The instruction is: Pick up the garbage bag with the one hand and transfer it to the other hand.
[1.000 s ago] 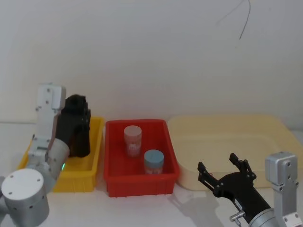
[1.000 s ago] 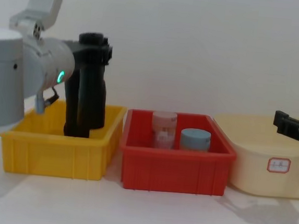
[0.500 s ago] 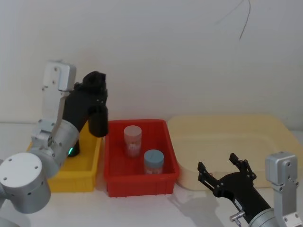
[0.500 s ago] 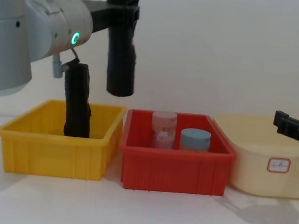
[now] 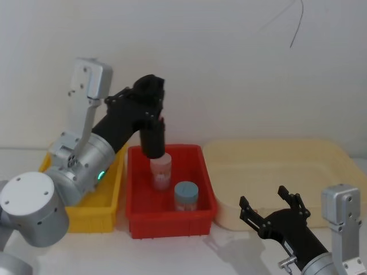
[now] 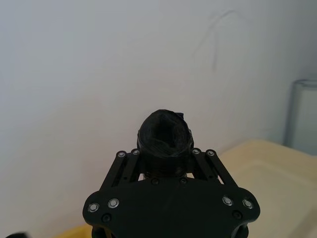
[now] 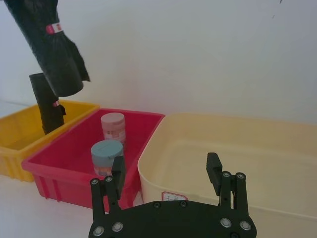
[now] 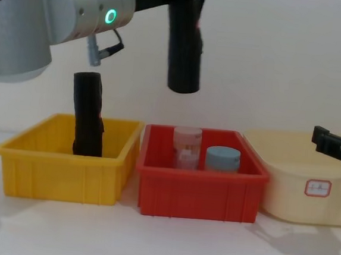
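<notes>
Black roll: the garbage bag point(image 8: 185, 51) is held upright in the air, clear of every bin. Its lower end is seen above the far side of the red bin point(image 8: 197, 195), over the pink-lidded jar point(image 8: 186, 147) and not touching it. A small red mark is carried near its top.
Left arm: the left gripper point(image 6: 164, 163) is clamped on the roll's upper end. A green ring point(image 8: 111, 17) is lit on the arm.
Right arm: the right gripper point(image 7: 166, 161) is held low at 4 o'clock from the red bin, in front of the beige tub point(image 5: 338, 160). Its fingers are spread apart and nothing is held between them.
Red bin contents: the pink-lidded jar is placed toward 12 o'clock, and the blue-lidded jar point(image 8: 222, 159) is set near it at 5 o'clock.
Yellow bin: the yellow bin point(image 8: 58, 177) is set just beside the red bin at 9 o'clock. A second black roll point(image 8: 88, 117) is stood upright in it.
Beige tub: it is placed at 3 o'clock from the red bin.
White surface: all three containers are carried by the surface point(image 8: 149, 239).
</notes>
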Controlling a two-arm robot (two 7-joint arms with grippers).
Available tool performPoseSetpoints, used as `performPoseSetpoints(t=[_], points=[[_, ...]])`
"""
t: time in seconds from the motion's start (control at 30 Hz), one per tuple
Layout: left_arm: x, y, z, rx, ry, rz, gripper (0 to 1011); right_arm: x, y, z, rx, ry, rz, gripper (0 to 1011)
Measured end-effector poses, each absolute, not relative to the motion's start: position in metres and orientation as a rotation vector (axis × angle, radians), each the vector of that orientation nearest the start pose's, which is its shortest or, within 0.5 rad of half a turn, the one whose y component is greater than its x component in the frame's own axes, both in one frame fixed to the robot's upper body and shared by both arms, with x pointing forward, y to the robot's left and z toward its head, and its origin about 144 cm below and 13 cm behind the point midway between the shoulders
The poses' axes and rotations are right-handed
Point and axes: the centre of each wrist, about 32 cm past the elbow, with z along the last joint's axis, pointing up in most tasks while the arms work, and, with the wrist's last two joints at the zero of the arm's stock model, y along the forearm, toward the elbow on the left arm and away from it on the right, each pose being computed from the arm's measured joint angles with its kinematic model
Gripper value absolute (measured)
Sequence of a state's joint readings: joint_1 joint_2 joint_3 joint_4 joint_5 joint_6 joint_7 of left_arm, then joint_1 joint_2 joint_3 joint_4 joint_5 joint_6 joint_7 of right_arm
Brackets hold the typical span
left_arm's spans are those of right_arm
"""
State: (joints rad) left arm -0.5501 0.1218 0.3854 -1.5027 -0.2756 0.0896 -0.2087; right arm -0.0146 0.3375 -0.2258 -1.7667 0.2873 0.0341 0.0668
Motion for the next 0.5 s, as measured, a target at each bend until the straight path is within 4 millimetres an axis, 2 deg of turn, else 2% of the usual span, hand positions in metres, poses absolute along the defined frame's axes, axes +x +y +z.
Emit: performPoseSetpoints(t=[0.5], points=[[0.569,0.127,1.326,-0.248,-0.211,0.715,369,0.443,-0.237,1.189,0.026,-0.075,-1.229,1004]])
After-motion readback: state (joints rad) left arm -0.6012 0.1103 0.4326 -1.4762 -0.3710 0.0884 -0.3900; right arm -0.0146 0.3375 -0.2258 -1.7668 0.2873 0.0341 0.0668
